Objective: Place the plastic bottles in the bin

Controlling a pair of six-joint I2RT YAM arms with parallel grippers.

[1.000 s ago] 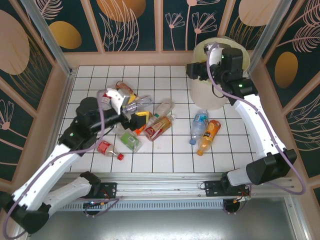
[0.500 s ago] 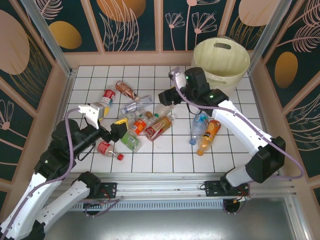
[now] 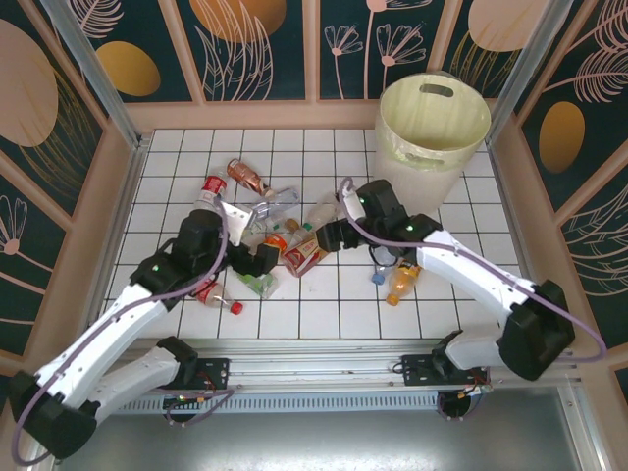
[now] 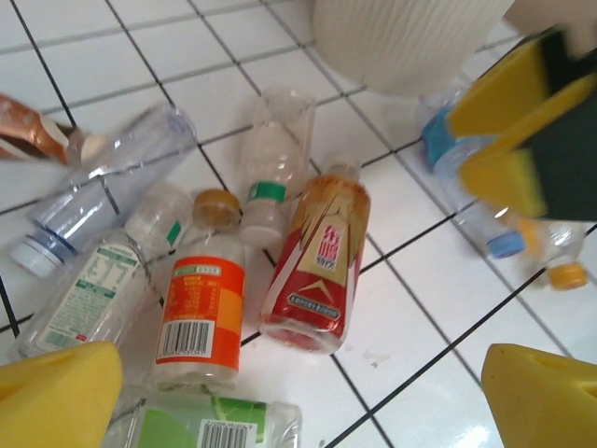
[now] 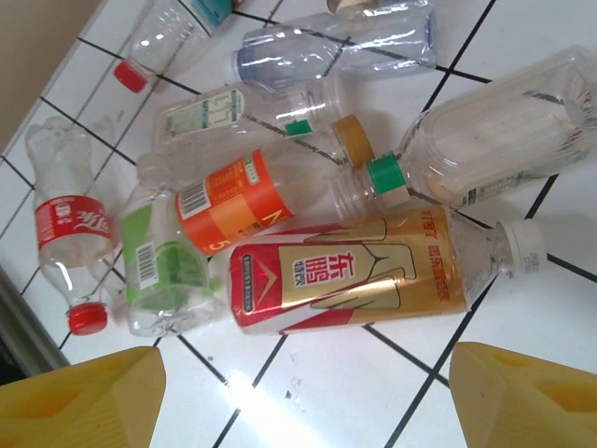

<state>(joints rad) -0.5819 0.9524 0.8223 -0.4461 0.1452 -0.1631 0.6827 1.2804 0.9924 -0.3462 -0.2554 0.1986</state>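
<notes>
Clear and amber-tinted plastic bottles [image 3: 294,245] lie on their sides in a loose heap on the white tiled table [image 3: 324,304], just left of centre in the top view. In the right wrist view a red-and-gold labelled bottle [image 5: 354,271] lies across the centre. An orange-labelled bottle [image 5: 229,205] touches its upper left, with a green-labelled bottle [image 5: 163,266] beside that. A red-labelled bottle [image 5: 70,233] with a red cap lies at the left edge. A copper-coloured bottle [image 3: 243,175] lies apart at the heap's upper left. An orange bottle [image 3: 402,280] lies right of centre, next to a blue-capped bottle [image 4: 485,219]. The bin [image 3: 397,177], pale cream, stands upright at the upper right of the table, apart from the heap. The left gripper [image 3: 257,257] hangs over the heap's left side, its yellow pads [image 4: 56,392] spread wide with nothing between them. The right gripper [image 3: 329,235] hangs over the heap's right side, jaws likewise apart and empty, its pads [image 5: 84,397] at the lower corners of its own view.
</notes>
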